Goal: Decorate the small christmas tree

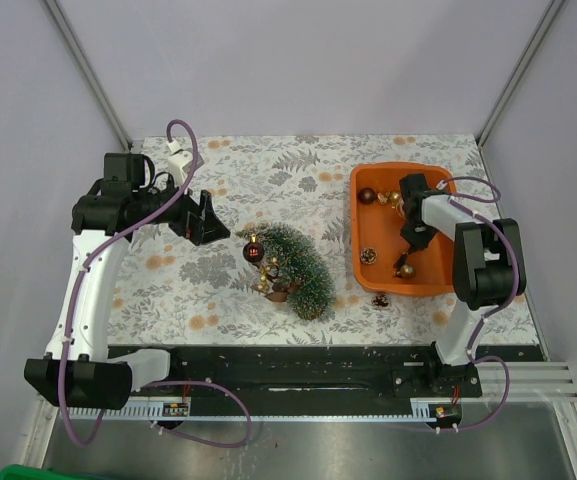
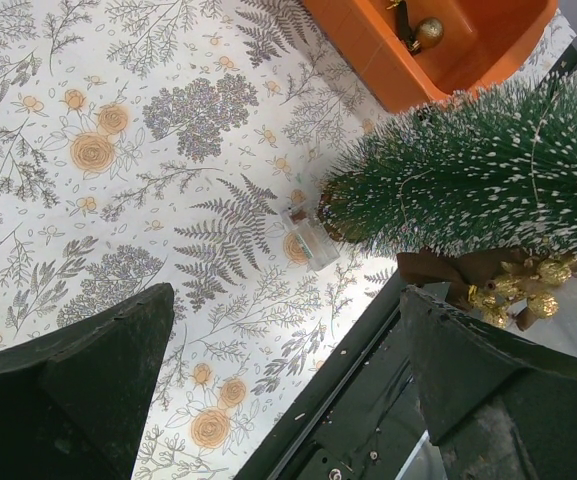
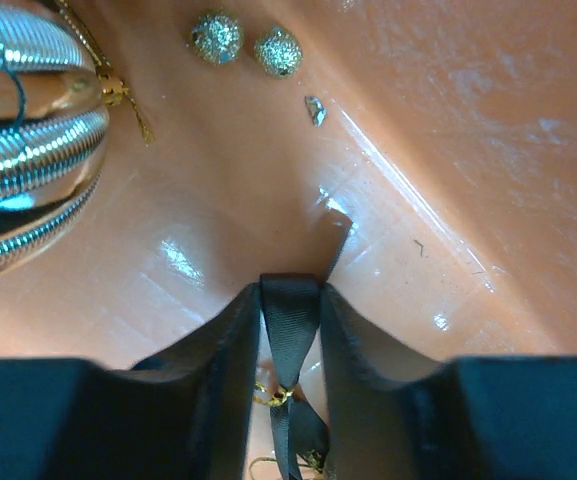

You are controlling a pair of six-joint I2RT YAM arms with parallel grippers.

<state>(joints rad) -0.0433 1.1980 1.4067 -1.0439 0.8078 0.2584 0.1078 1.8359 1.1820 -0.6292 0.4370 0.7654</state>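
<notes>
The small christmas tree [image 1: 293, 265] lies on its side mid-table, frosted green, with a dark red ball and gold ornaments on it; it also shows in the left wrist view [image 2: 478, 180]. My left gripper [image 1: 205, 220] is open and empty, just left of the tree's tip. My right gripper [image 1: 415, 236] is inside the orange tray [image 1: 368, 215], closing on a dark ribbon bow [image 3: 290, 310] tied with gold thread. A ribbed silver ball [image 3: 23, 150] and two small gold glitter balls [image 3: 248, 42] lie in the tray [image 3: 448, 150].
A small pine cone [image 1: 380, 299] lies on the floral tablecloth in front of the tray. A small clear piece [image 2: 311, 238] lies by the tree's base. More ornaments [image 1: 368, 197] sit in the tray. A black rail [image 1: 288, 365] runs along the near edge.
</notes>
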